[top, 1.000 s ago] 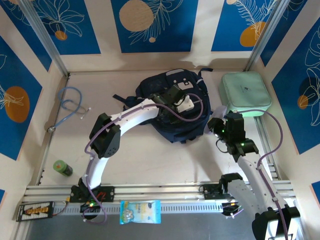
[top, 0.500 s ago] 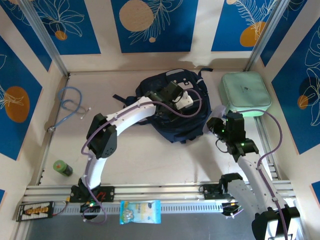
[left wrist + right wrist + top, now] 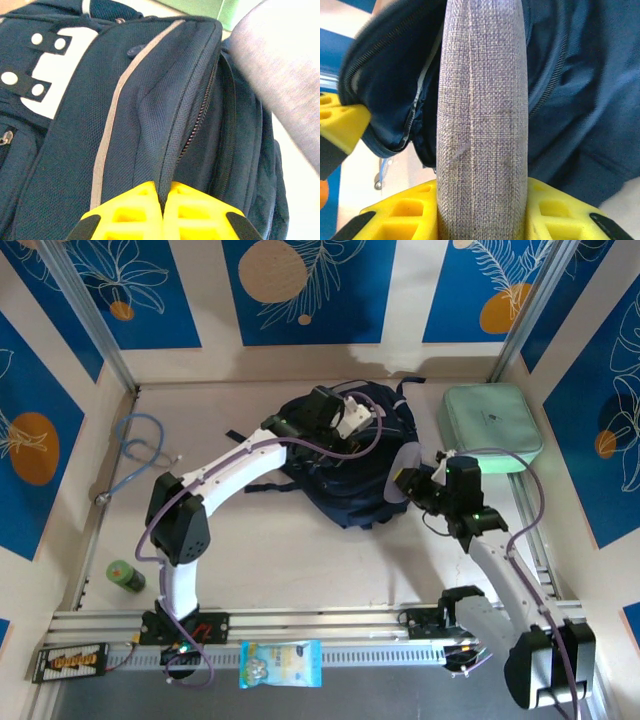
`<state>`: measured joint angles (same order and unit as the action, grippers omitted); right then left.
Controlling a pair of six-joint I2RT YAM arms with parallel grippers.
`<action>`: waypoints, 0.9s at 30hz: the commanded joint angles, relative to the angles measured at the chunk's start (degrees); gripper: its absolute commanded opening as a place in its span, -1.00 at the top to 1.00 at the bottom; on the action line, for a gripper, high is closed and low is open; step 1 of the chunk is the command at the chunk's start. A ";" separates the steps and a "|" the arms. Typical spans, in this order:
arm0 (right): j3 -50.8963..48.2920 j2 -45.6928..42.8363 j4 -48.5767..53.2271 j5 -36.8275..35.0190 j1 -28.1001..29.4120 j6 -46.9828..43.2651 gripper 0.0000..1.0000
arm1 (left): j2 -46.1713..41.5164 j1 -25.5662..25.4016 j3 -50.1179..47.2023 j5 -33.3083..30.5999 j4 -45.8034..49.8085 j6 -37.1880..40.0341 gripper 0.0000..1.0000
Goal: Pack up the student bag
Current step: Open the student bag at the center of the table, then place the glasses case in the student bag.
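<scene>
The student bag (image 3: 350, 485), dark navy with a grey trim stripe, lies at the middle back of the table. My left gripper (image 3: 358, 425) is over its top, shut on a fold of fabric along the zip edge (image 3: 164, 200), and the open zip (image 3: 200, 115) runs away from the jaws. My right gripper (image 3: 415, 488) is at the bag's right side, shut on a grey-lilac woven pouch (image 3: 481, 100). The pouch stands on edge against the bag's opening (image 3: 395, 100) and shows blurred in the left wrist view (image 3: 290, 75).
A mint green zip case (image 3: 490, 428) sits at the back right, just beyond the right arm. A blue cable (image 3: 140, 450) lies at the left wall, with a green can (image 3: 125, 576) near the front left. A snack packet (image 3: 280, 663) rests on the front rail.
My left gripper has shut on the bag's zip edge and drawn it up. My right gripper has carried the grey pouch left, up against the bag.
</scene>
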<state>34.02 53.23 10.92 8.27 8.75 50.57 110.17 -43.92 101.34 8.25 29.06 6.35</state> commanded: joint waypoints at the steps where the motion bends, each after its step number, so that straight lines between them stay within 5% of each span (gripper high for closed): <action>1: 2.90 4.43 -7.47 6.29 2.47 4.43 0.59 | -3.49 -0.28 2.05 3.59 -5.09 -3.40 0.89; 13: 18.05 23.82 -8.87 2.26 3.94 22.71 0.55 | 0.41 -0.25 10.34 3.75 -3.09 -9.51 0.89; 17: 22.36 29.48 -10.21 2.33 5.23 23.33 0.35 | 2.53 -0.17 13.55 2.37 -0.95 -10.93 0.89; 21: 21.59 30.35 -12.71 3.21 5.46 24.12 0.01 | 3.24 0.28 14.33 2.55 -0.40 -11.70 0.87; 27: 18.51 26.17 -8.70 0.39 4.02 23.82 -0.04 | 3.21 1.11 13.47 4.64 -0.85 -12.50 0.82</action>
<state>53.67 82.52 1.32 9.67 13.28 74.06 114.30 -43.42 112.03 10.11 32.40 -4.80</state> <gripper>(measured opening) 0.519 0.090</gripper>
